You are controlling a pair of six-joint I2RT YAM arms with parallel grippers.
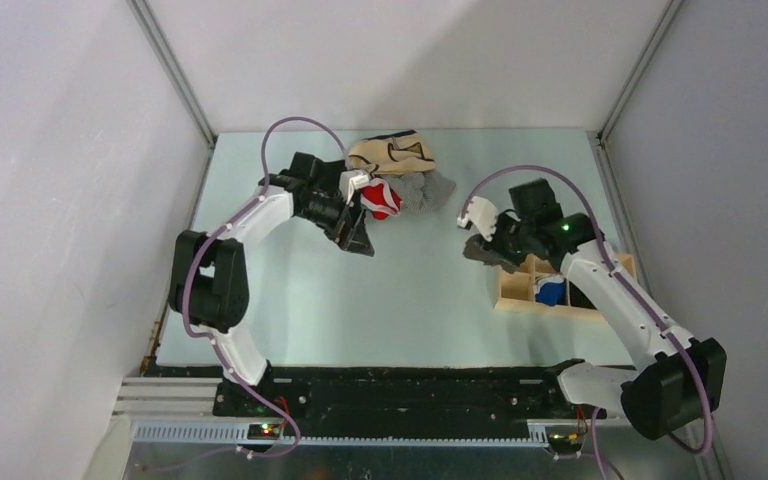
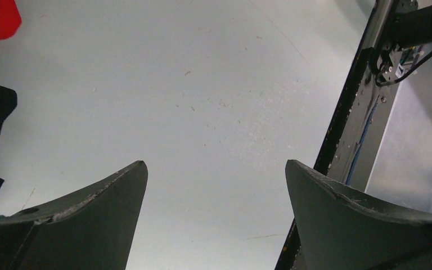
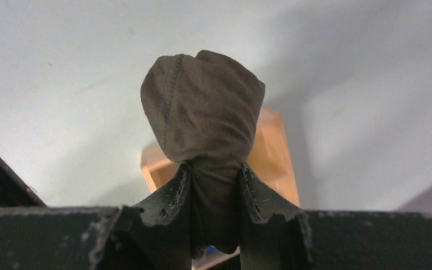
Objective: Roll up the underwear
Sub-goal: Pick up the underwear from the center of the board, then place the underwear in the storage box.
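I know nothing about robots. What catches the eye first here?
The right gripper pinches a bunched olive-brown bundle, the underwear, by a wooden divided box on the right side. At the back lies a heap of clothes with a red piece; the left gripper hangs open beside it.

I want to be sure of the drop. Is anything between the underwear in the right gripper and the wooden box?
Nothing visible does. The right gripper holds the underwear at a corner of the wooden box; a blue thing lies in one compartment.
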